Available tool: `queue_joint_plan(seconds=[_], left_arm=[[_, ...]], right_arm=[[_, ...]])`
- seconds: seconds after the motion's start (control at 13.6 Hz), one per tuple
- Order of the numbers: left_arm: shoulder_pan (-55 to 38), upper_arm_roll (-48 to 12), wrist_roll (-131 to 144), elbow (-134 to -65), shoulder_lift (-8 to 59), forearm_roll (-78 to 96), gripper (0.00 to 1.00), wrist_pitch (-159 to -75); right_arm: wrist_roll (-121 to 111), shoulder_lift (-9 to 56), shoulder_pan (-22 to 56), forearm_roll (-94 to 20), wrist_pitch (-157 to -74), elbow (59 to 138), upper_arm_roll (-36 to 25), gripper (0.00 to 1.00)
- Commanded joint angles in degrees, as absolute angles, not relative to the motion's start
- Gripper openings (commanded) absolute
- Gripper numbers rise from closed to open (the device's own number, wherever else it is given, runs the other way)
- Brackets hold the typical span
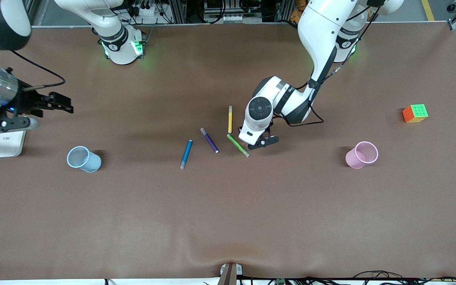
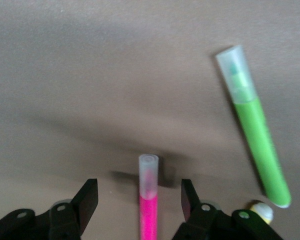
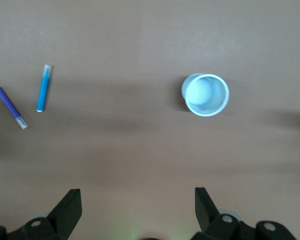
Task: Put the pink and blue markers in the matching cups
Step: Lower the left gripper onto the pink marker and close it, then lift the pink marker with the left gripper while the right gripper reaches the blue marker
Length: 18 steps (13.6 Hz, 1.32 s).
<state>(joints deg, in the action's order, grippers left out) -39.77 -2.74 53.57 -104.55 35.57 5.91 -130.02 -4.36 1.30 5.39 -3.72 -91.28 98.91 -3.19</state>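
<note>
Pink marker [image 2: 148, 207] with pale cap lying on tabletop [image 1: 228, 217] between spread left claw [image 2: 140, 200] fingers, blue marker [image 1: 186, 154] beside purple pen [image 1: 209, 140], blue cup [image 1: 83, 159] and pink cup [image 1: 361, 154] empty, right claw [image 3: 137, 205] apart, waiting above tabletop.

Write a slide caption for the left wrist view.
Left gripper, fingers open, straddles the pink marker lying on the brown table; a green marker lies beside it.
</note>
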Motion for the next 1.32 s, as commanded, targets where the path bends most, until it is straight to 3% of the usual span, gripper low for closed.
queue_joint_plan(seconds=[0.0, 0.22, 0.37, 0.44, 0.81, 0.88, 0.96, 1.25], left_arm=[[-40.6, -2.6, 54.5, -105.7, 35.4, 6.2, 0.71, -131.8], [-40.5, -2.7, 54.5, -105.7, 35.5, 6.3, 0.61, -131.9], [-40.4, -2.7, 54.4, -105.6, 35.6, 6.3, 0.28, -132.0], [-40.2, -2.7, 54.3, -105.6, 35.6, 6.3, 0.21, -132.0], [-40.3, -2.7, 53.7, -105.1, 36.0, 6.3, 0.18, -132.1], [-40.5, -2.7, 53.4, -105.1, 36.3, 6.2, 0.13, -132.7], [-40.5, -2.7, 53.4, -105.0, 36.3, 6.2, 0.02, -133.0], [-39.3, -2.3, 53.4, -105.0, 32.9, 6.2, 0.00, -129.4]], right_arm=[[-3.4, 0.5, 6.3, -5.6, -93.6, 101.2, -3.5, 1.00], [2.2, 0.8, 10.0, -5.6, -97.1, 104.4, -3.5, 1.00], [7.5, 1.7, 12.6, -5.6, -101.1, 105.7, -3.5, 1.00], [8.8, 2.7, 13.4, -5.6, -102.6, 105.8, -3.5, 1.00], [18.8, 9.3, 18.9, -5.6, -110.1, 104.8, -3.5, 1.00], [21.2, 11.2, 19.6, -5.6, -111.1, 103.8, -3.5, 1.00], [22.8, 13.1, 21.3, -5.6, -111.9, 103.0, -3.5, 1.00], [25.8, 19.8, 25.7, -5.5, -118.8, 102.4, -3.5, 1.00]])
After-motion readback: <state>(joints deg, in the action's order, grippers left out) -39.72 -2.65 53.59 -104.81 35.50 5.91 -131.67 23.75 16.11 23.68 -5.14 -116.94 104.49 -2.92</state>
